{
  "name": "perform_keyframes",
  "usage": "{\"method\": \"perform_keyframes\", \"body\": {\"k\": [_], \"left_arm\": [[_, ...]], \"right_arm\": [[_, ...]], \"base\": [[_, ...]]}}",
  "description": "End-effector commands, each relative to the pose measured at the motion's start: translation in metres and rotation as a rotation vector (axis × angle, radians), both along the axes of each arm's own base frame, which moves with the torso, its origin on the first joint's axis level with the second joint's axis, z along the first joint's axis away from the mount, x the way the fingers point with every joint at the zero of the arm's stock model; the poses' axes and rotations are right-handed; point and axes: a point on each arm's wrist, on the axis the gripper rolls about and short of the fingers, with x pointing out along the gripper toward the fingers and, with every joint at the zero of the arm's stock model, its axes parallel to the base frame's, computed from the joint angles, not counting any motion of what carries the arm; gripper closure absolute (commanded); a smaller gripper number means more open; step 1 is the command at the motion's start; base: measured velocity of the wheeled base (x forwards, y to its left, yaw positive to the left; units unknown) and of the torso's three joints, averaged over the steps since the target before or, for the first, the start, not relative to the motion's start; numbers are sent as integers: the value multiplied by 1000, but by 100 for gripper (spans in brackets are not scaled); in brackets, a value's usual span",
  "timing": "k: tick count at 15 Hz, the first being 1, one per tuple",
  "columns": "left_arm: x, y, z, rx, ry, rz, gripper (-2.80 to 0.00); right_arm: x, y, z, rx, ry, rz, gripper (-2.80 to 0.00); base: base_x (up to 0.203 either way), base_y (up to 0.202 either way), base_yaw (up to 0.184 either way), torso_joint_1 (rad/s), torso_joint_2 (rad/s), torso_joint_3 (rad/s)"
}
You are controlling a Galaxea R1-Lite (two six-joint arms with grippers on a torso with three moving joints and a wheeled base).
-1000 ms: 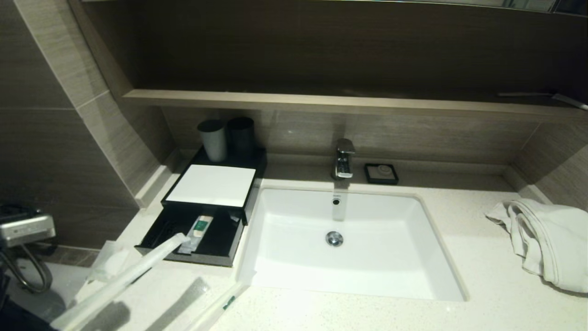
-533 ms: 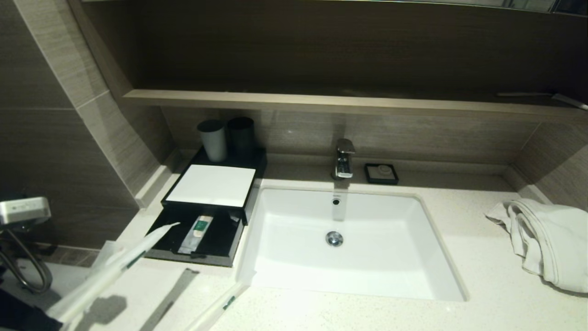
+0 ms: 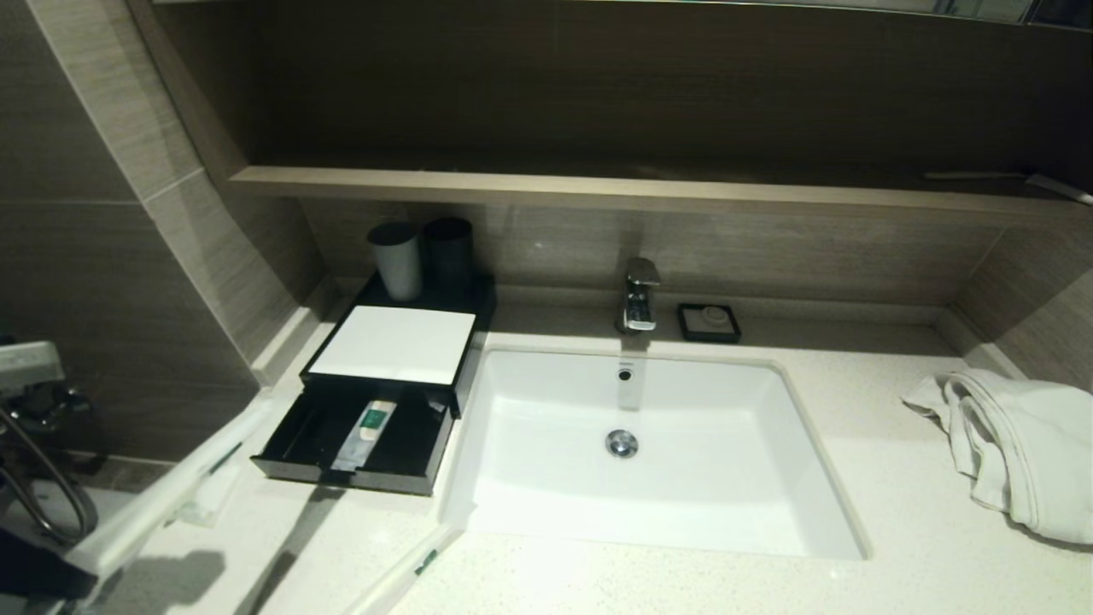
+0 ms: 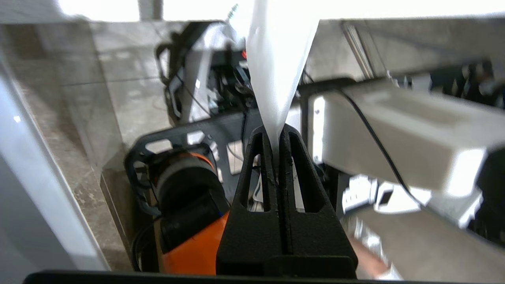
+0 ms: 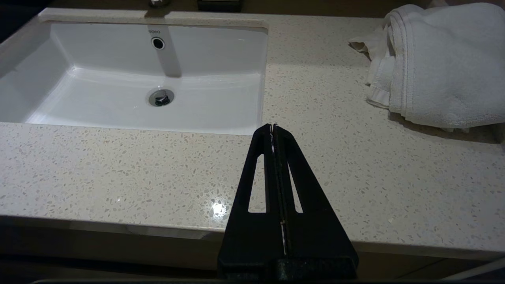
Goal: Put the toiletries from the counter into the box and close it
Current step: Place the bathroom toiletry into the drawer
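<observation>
Left gripper: the left gripper is seen clamped on one end of a long sachet, low at the tabletop's left edge.

Change: over the past second the held sachet's far tip has been drawn back from above the open drawer; it now lies short of it, off the drawer's left front corner.

Box: the box sits ahead of the left gripper and to its right, its drawer pulled out, with one green-marked sachet already inside.

Still out: a second long sachet is left on the tabletop, to the right of the left gripper along the front edge; a small clear packet appears to lie just beyond the held sachet.

Right gripper: the right gripper is parked with jaws pressed together and nothing between them, above bare tabletop, the basin and towel ahead of it.

Meaning: the insertion is judged not yet made; the sachet likely needs re-aiming into the drawer, and closing remains.
</observation>
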Motion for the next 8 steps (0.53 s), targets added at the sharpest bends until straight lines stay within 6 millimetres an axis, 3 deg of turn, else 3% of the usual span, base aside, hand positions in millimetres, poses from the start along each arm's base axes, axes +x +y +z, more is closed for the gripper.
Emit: {"method": "perform_keyframes", "body": {"k": [1,5,8], "left_arm": [[-3,-1,0,20,-9,21,0],[-2,-12,-16,190,-6,30,0],[9,-20,-21,198,-29,79,0]], "right_arm": [[0,0,0,0,0,0,0],[0,0,0,0,0,2,0],[0,0,0,0,0,0,0]], "base": [[0,0,0,0,0,0],[0,0,0,0,0,0],[0,0,0,0,0,0]]}}
